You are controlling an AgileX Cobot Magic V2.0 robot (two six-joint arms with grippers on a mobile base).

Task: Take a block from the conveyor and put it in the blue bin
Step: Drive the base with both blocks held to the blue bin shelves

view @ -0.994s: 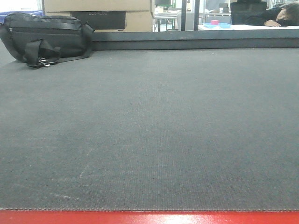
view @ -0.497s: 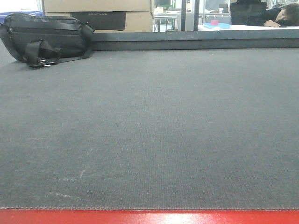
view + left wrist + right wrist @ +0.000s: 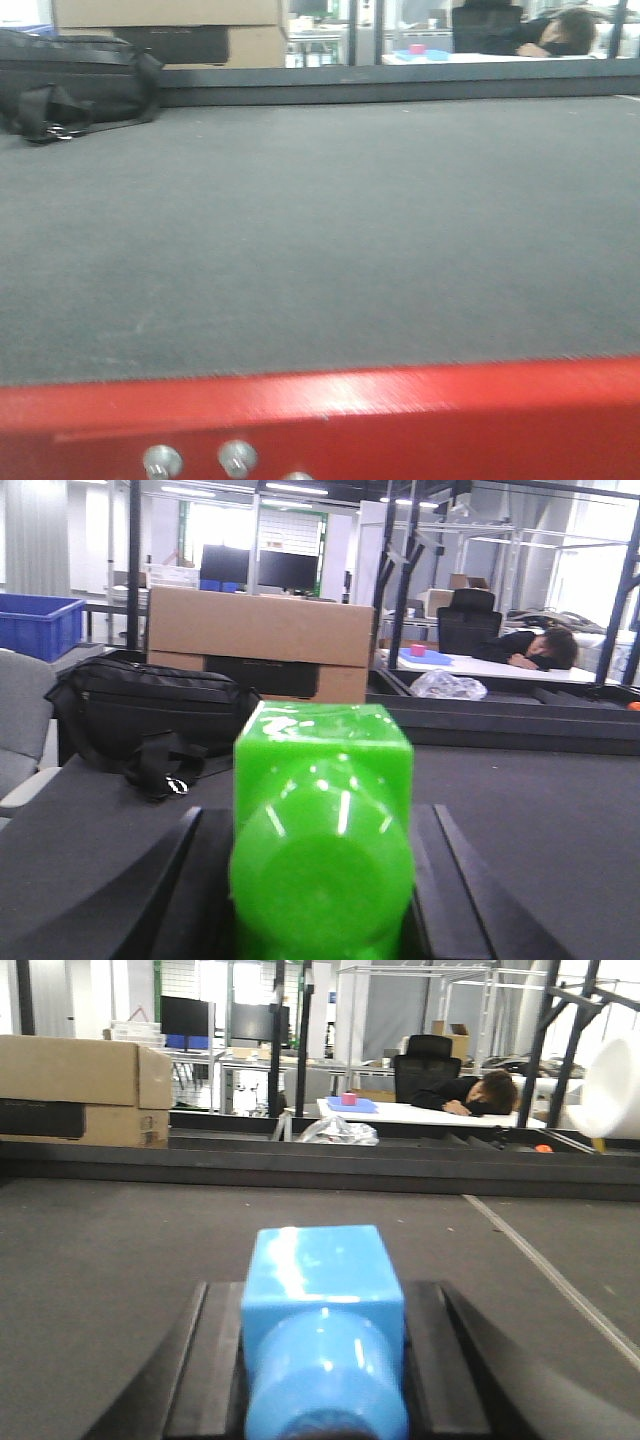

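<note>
Ahead, dark grey conveyor [image 3: 320, 230], black bag [image 3: 70, 85] far left, cardboard box [image 3: 165, 12] behind.

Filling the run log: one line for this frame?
left gripper: shut on green block | right gripper: shut on blue block | conveyor: black bag far-left | blue bin: beyond bag

Far wall: bright windows [image 3: 220, 525] behind dark monitors [image 3: 285, 568].
Ceiling: strip lights [image 3: 295, 488].
Furniture: white tabletop [image 3: 400, 1113], black office chair [image 3: 420, 1065].
Structure: dark steel posts [image 3: 133, 540].
</note>
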